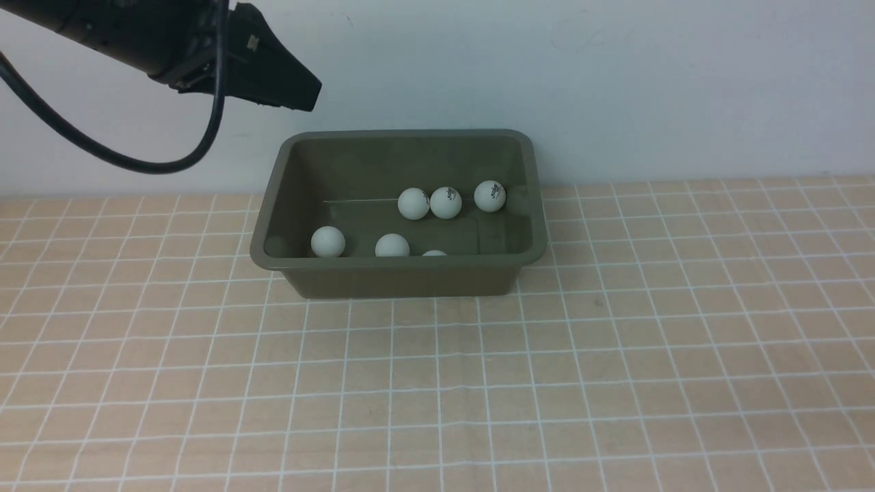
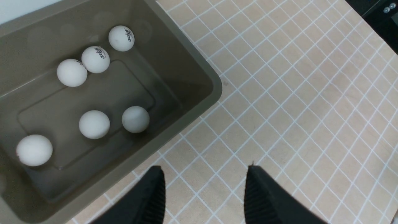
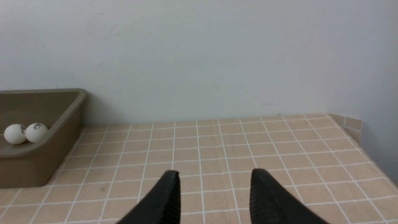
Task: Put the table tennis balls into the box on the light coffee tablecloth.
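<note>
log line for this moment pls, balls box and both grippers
table tennis balls: all six in box | left gripper: open, empty, raised beside box | right gripper: open, empty, over tablecloth

The olive-grey plastic box (image 1: 403,277) with sloping walls stands open on top, so a gripper can enter from above. Six small white table tennis balls (image 2: 94,123) lie on its floor with bare gaps between most of them; two of them touch. The black left gripper (image 2: 203,186) hangs high, above and beside the box's left far corner, with only peach-beige checked tablecloth (image 2: 295,109) under its parted fingers. The black right gripper (image 3: 214,189) has bare cloth ahead of its parted fingers; the box is off to one side.
</note>
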